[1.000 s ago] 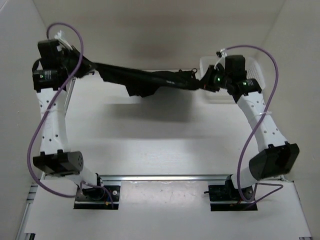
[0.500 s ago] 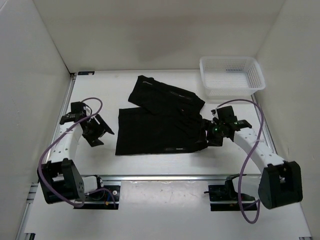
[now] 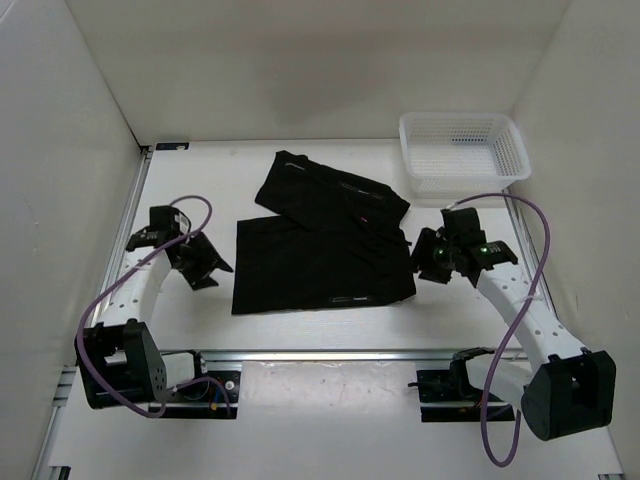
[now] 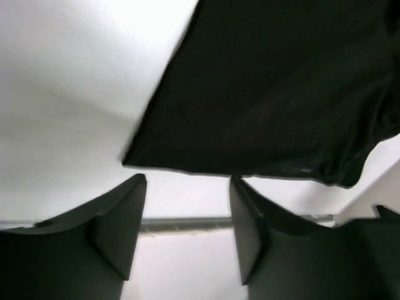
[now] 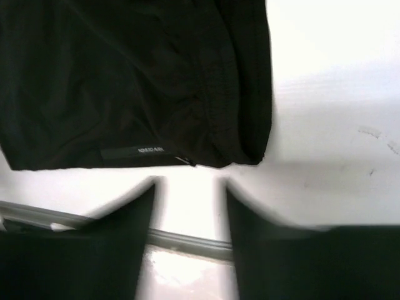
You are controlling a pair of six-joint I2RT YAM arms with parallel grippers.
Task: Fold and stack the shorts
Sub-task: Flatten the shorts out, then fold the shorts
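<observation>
Shorts (image 3: 322, 270), black, lie flat mid-tabletop (image 3: 320, 332), far portion angled & overlapping the near rectangle. L claw (image 4: 187, 182) sits just left of the near-left corner, not touching, fingers partly apart, gripping nothing. R claw (image 5: 187, 185) sits just off the right edge, also partly open w/ nothing in it. Far right: white mesh basket (image 3: 465, 183), only its own mesh floor showing inside, apart from the fabric.

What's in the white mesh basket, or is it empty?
Empty: top view shows nothing inside the white mesh basket; the black shorts lie on the table.
</observation>
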